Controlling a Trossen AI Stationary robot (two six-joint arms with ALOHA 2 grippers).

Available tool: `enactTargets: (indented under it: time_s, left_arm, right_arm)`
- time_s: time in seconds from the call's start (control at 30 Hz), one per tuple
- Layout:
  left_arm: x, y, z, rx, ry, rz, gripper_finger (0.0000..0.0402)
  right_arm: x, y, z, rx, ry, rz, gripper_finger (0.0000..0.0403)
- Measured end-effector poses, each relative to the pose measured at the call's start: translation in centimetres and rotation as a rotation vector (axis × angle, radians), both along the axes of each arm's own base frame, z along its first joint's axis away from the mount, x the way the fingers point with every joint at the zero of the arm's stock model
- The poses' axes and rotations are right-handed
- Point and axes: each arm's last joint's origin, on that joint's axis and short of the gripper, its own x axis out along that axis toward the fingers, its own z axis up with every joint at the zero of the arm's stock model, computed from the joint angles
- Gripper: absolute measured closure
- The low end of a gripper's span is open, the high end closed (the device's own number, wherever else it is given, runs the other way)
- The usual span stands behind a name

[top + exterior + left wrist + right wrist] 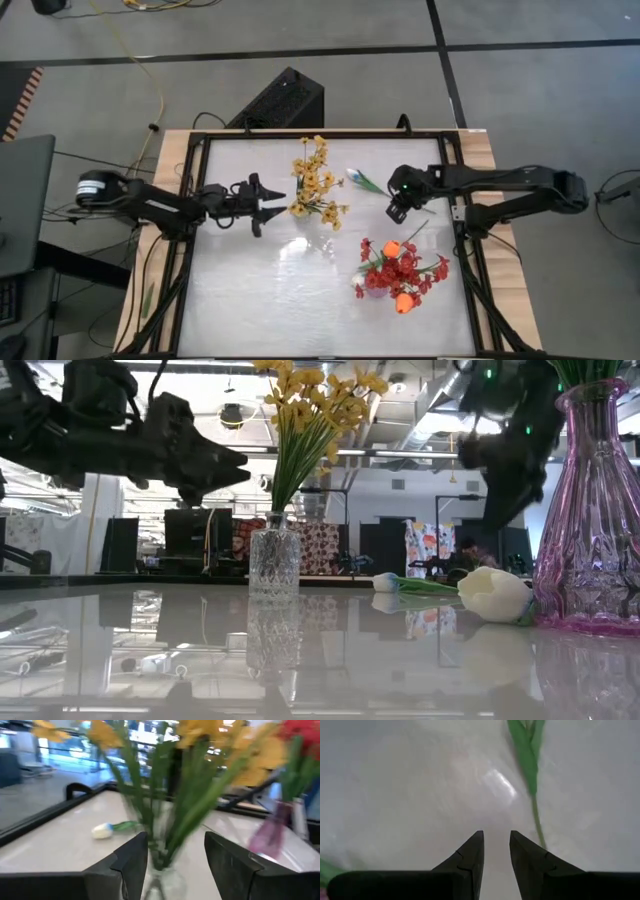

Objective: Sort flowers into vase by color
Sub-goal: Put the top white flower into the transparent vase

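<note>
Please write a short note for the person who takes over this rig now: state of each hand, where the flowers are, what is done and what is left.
Left hand: open, empty, beside the clear vase of yellow flowers.
Right hand: fingers slightly apart, empty, above the table near a green stem.
Done: yellow sprays stand in the clear vase; red sprays and orange tulips are in the pink vase.
Left: two white tulips lie on the table, one behind the right hand, one beside the pink vase.

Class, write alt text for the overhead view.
Yellow blossom sprays stand in a vase mid-table, the left gripper open beside them. The right gripper hovers near a white tulip bud lying flat; red and orange flowers fill another vase.
</note>
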Motion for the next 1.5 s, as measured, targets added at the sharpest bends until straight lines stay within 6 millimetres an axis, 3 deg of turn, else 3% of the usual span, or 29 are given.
enactTargets:
  time_s: [0.2, 0.37, 0.57, 0.77, 0.9, 1.1, 1.2, 1.3, 1.5]
  left_arm:
    - [-0.3, -0.8, 0.1, -0.006, 0.044, -0.062, 0.0218]
    - [-0.3, -1.0, 0.0, -0.004, 0.063, -0.073, 0.0218]
    - [-0.3, -1.1, -0.4, 0.003, 0.097, -0.078, 0.0218]
    - [-0.3, -1.1, -0.8, 0.034, 0.15, -0.072, 0.0219]
    - [-0.3, -1.1, -0.8, 0.046, 0.15, -0.078, 0.0219]
    - [-0.3, -1.2, -0.8, 0.071, 0.146, -0.127, 0.0219]
    - [-0.3, -1.3, -0.8, 0.054, 0.145, -0.16, 0.0219]
    - [-0.3, -1.5, -0.8, 0.004, 0.142, -0.211, 0.0219]
    - [-0.3, -2.2, -0.1, -0.026, 0.069, -0.317, 0.0219]
  right_arm:
    - [-0.7, -1.4, -2.8, 0.007, -0.033, -0.053, 0.0283]
    - [0.4, -2.9, -4.9, -0.001, -0.023, -0.047, 0.0283]
    - [1.1, -4.6, -8.0, 0.003, 0.11, -0.059, 0.0283]
    - [1.6, -5.0, -9.6, -0.048, 0.197, -0.044, 0.0283]
    - [1.8, -4.7, -9.7, -0.063, 0.202, -0.002, 0.0291]
    - [1.9, -4.2, -9.5, -0.056, 0.182, 0.02, 0.0381]
    - [2.0, -4.4, -8.9, -0.05, 0.15, -0.025, 0.0383]
    - [2.1, -4.6, -7.8, -0.046, 0.099, -0.067, 0.0385]
    - [3.3, -5.1, -2.8, -0.149, -0.174, -0.095, 0.0387]
